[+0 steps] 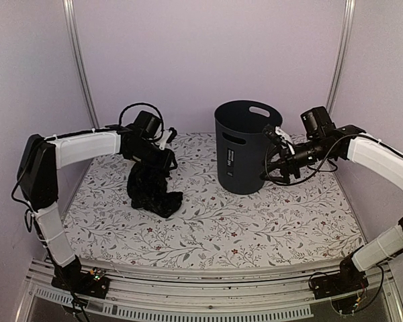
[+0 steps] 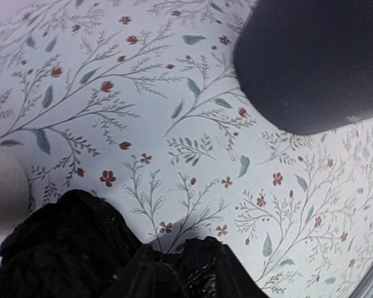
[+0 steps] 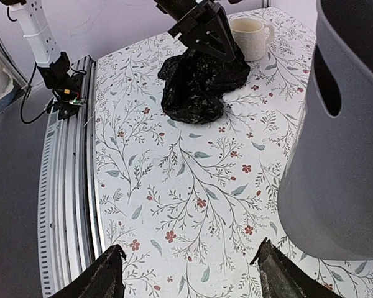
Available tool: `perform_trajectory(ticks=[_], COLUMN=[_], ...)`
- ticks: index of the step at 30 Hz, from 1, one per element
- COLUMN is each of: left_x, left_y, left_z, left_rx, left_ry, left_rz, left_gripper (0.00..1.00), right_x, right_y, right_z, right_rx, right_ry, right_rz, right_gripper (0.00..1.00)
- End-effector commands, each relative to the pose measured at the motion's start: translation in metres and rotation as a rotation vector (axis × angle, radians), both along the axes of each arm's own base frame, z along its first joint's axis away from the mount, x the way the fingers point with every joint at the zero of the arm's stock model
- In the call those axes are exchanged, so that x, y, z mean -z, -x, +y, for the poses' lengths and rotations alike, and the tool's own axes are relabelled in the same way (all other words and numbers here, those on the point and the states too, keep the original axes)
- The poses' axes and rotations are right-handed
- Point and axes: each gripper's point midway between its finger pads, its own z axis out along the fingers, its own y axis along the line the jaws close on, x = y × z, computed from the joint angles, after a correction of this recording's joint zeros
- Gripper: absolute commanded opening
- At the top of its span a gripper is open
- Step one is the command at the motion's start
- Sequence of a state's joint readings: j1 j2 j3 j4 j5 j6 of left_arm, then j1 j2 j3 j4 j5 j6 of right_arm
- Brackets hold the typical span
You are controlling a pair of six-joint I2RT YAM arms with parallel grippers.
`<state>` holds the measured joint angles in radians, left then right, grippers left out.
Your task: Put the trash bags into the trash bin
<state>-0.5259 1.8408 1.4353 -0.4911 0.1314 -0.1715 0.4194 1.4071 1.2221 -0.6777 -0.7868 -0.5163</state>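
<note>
Top view: trash bag [image 1: 153, 191] bunched on the desk [image 1: 255, 221], well apart from the trash bin [image 1: 245, 147]; left tool [image 1: 158, 159] at its top.
Left wrist view: bag just below; whether it is gripped, cannot tell.
Right wrist view: right tool [image 3: 193, 279] wide, empty, beside the bin.
Remaining: likely lift, carry, drop in.

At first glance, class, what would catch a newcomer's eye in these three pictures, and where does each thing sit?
A crumpled, glossy black trash bag lies heaped left of centre on the flowered tablecloth, with the left gripper down on its top. The dark grey trash bin stands upright at the back right, and the right gripper is open and empty beside it. A cream mug sits close by the bag.
</note>
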Motion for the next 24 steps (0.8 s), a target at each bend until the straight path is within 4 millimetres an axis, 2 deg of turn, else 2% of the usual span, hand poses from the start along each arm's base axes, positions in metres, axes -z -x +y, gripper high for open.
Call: perform_trajectory(ticks=[1, 2, 3, 5, 9, 11, 12, 13, 15, 16, 17, 19, 24], left_x=[0.001, 0.0, -0.001, -0.006, -0.039, -0.059, -0.065, -0.076, -0.08, -0.078, -0.075, -0.067, -0.058], left_y=[0.033, 0.042, 0.054, 0.076, 0.116, 0.124, 0.121, 0.117, 0.102, 0.096, 0.091, 0.085, 0.069], left_z=[-0.019, -0.022, -0.025, -0.033, -0.045, -0.037, -0.026, -0.012, 0.021, 0.035, 0.047, 0.053, 0.026], left_rx=[0.108, 0.13, 0.157, 0.206, 0.287, 0.261, 0.206, 0.135, -0.042, -0.123, -0.2, -0.283, -0.34], left_ry=[-0.043, -0.046, -0.045, -0.026, 0.09, 0.124, 0.106, 0.092, 0.054, 0.057, 0.084, 0.159, 0.358], left_rz=[0.051, 0.06, 0.07, 0.071, 0.06, 0.031, 0.003, -0.029, -0.03, -0.007, 0.031, 0.09, 0.126], left_gripper=[0.17, 0.06, 0.0, 0.0, 0.0, 0.0, 0.0, 0.04, 0.5, 0.63, 0.69, 0.72, 0.71], right_x=[0.015, 0.016, 0.017, 0.019, 0.026, 0.033, 0.037, 0.031, 0.035, 0.036, 0.038, 0.039, 0.043], right_y=[0.001, 0.0, 0.001, 0.003, 0.009, 0.015, 0.018, 0.016, 0.018, 0.019, 0.019, 0.019, 0.019], right_z=[0.008, 0.01, 0.013, 0.018, 0.03, 0.038, 0.042, 0.049, 0.061, 0.065, 0.069, 0.077, 0.086], right_rx=[-0.024, -0.027, -0.034, -0.048, -0.083, -0.108, -0.12, -0.126, -0.144, -0.151, -0.157, -0.17, -0.163], right_ry=[0.024, 0.027, 0.028, 0.03, 0.042, 0.06, 0.073, 0.077, 0.101, 0.107, 0.107, 0.083, 0.055], right_rz=[-0.012, -0.014, -0.014, -0.013, -0.009, -0.004, -0.008, -0.037, -0.052, -0.054, -0.049, -0.016, 0.045], right_gripper=[0.72, 0.71, 0.71, 0.7, 0.66, 0.65, 0.65, 0.64, 0.63, 0.62, 0.62, 0.62, 0.61])
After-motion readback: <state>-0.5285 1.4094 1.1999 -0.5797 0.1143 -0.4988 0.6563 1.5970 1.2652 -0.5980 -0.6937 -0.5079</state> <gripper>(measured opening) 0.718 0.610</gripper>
